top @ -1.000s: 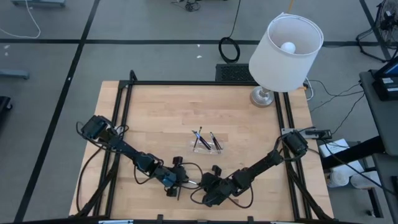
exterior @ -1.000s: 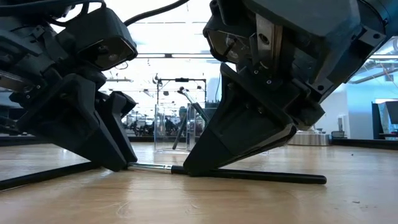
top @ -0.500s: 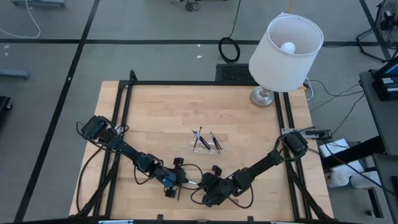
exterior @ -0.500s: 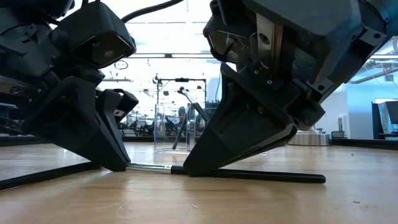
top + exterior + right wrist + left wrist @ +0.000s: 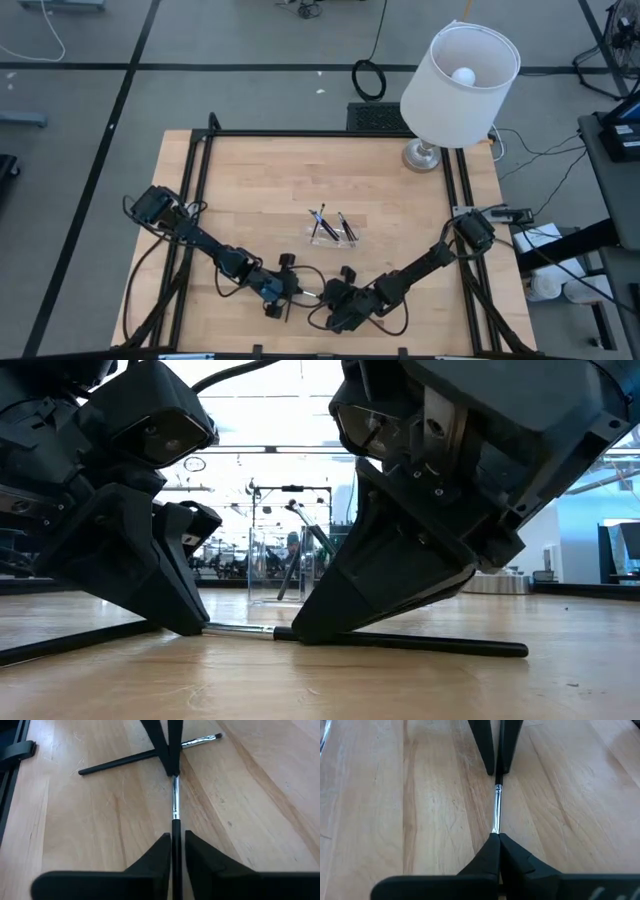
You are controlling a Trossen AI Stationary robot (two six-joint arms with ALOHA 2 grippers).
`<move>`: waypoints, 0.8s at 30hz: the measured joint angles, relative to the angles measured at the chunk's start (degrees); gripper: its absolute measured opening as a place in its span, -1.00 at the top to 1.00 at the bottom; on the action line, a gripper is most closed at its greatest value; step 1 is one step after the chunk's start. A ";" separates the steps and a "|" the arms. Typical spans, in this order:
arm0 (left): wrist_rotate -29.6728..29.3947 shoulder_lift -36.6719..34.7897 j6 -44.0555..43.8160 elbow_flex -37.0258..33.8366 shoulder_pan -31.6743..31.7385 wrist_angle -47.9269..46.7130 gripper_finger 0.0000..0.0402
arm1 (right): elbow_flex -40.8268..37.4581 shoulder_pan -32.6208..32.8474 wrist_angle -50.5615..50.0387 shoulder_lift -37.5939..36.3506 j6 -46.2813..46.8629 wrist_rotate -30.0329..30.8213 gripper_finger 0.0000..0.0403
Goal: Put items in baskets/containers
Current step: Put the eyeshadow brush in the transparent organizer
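The thin dark stick with a silvery metal end lay flat on the pale wooden tabletop, close to its near edge and well apart from the small clear plastic container, which stood toward the middle with several similar sticks leaning in it. The long axis of the stick ran straight from one pincer to the other, so both arms met it end-on, facing each other.

The left pincer had its two dark wedge-shaped fingers pressed together on the silvery end of the stick. The right pincer stood over the dark part of the same stick with its fingers slightly apart, a narrow gap on each side of the shaft; I judged it was not really gripping.

So the left arm had the stick, and the container lay away from it, further in on the tabletop. I think that the right pincer had to let go fully and clear off first, because the two stood very near.

The stick looked smooth, hard and round, so it could roll or swing in the grip. A second, similar dark stick lay crosswise just beyond the left pincer. The container looked light and deep, with thin glossy walls.
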 joint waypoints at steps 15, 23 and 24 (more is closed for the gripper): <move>-3.29 -3.90 2.90 2.86 0.52 -8.77 1.00 | -0.45 1.11 -1.95 -12.40 -10.68 -3.86 0.28; -6.40 -5.94 5.17 17.94 1.55 -37.85 1.00 | -0.24 5.59 -4.08 -18.86 -11.37 -5.32 0.20; -6.45 -5.97 5.24 20.91 1.79 -42.79 1.00 | -0.24 6.36 -4.44 -19.51 -11.41 -5.06 0.20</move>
